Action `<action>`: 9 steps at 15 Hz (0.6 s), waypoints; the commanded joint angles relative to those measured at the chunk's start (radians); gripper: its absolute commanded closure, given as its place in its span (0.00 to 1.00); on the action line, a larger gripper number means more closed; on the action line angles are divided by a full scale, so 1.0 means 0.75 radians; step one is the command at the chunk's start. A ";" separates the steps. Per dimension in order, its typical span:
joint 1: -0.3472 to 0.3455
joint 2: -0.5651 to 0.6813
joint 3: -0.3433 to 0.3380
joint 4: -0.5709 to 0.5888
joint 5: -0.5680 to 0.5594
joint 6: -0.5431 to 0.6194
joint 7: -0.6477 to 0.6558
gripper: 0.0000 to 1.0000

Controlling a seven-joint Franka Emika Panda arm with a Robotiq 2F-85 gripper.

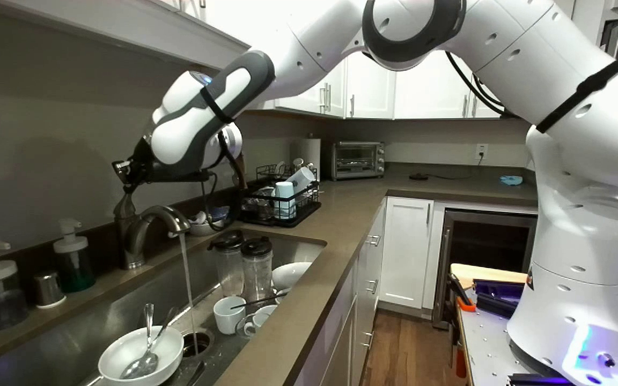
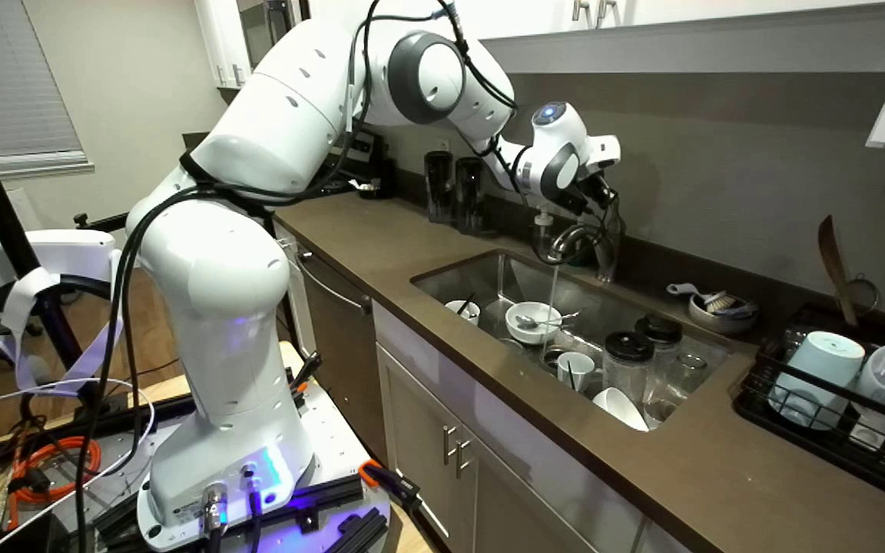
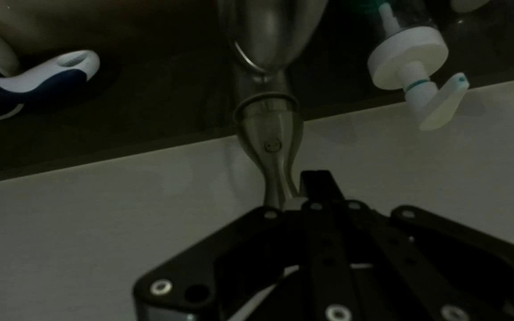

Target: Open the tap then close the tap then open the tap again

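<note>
Wrist view, hand (image 3: 321, 183): the fingers are shown drawn together beside the narrow part of the lever handle (image 3: 272, 138) of the tap (image 1: 136, 246); whether the handle is touched cannot be told.
Tap: it is mounted behind the sink (image 1: 105, 324), with its spout (image 1: 168, 215) arched over it; in both exterior views the hand is seen just above the tap.
Water (image 1: 186, 268): a thin stream is let out by the tap, as is seen in both exterior views.
Below the tap: in the sink, a white bowl (image 1: 113, 356) is set beside the drain (image 1: 204, 343), with metal spoons (image 1: 141, 367) leaned in it; a white mug (image 1: 227, 317) and two clear, black-lidded containers (image 1: 257, 268) are stood nearby.
Pump bottles (image 1: 71, 244): two are placed on the counter (image 1: 341, 201) beside the tap, with a short metal cylinder (image 1: 48, 289) between them.
Brush (image 2: 720, 302): it is rested in a small bowl (image 2: 723, 324) on the opposite side of the tap.
Dish rack (image 1: 303, 216): it is set farther along the counter from the tap, with cups (image 1: 285, 195) held in it.
Toaster oven (image 1: 357, 161): it is placed beyond the dish rack, well apart from the tap.
</note>
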 commanded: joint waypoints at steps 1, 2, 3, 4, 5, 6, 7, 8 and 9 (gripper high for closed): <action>0.064 -0.017 -0.083 -0.032 -0.011 0.051 0.028 1.00; 0.087 -0.009 -0.113 -0.025 -0.013 0.061 0.033 1.00; 0.116 -0.002 -0.156 -0.021 -0.014 0.066 0.047 1.00; 0.146 0.003 -0.200 -0.019 -0.014 0.066 0.060 1.00; 0.167 0.008 -0.228 -0.017 -0.013 0.062 0.065 1.00; 0.169 -0.001 -0.221 -0.022 -0.007 0.034 0.054 1.00; 0.158 -0.013 -0.194 -0.028 -0.001 0.013 0.032 1.00; 0.156 -0.018 -0.189 -0.031 0.002 0.002 0.028 1.00; 0.129 -0.027 -0.148 -0.034 0.007 -0.009 0.008 1.00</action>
